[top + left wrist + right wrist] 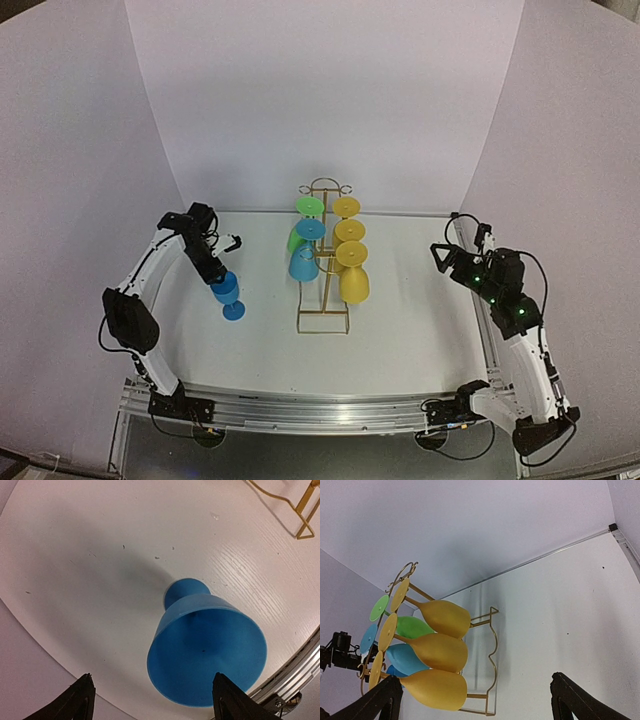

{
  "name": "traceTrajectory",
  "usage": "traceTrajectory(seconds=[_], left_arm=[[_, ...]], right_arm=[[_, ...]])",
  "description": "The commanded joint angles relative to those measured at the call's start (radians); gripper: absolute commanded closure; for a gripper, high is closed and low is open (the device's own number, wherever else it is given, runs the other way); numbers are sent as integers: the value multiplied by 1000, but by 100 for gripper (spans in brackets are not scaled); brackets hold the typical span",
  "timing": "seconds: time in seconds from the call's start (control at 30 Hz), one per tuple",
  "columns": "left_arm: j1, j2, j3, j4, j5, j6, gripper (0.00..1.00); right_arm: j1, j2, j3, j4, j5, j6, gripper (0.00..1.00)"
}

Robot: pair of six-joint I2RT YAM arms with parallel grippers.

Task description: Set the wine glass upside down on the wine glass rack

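A dark blue wine glass (228,290) stands upright on the white table, left of the rack. In the left wrist view I look down into its bowl (207,652). My left gripper (218,275) (155,702) is open and its two fingers flank the bowl; the right finger overlaps the rim and the left one stands clear. The gold wine glass rack (322,328) (492,650) stands mid-table. My right gripper (440,258) (477,702) hangs open and empty at the right, facing the rack.
Three yellow glasses (352,270) hang upside down on the rack's right side, and a green one (308,207) and a light blue one (304,262) on its left. A corner of the rack's base (300,522) shows in the left wrist view. White walls enclose the table.
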Motion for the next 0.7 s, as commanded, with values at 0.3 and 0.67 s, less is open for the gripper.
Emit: traceTrajectory(seconds=[0.3, 0.67], left_arm=[[3, 91, -19, 60, -66, -1, 99], [0, -325, -142, 460, -220, 34, 100]], right_arm=[[3, -43, 0, 15, -22, 42, 2], [5, 52, 144, 16, -83, 50, 2]])
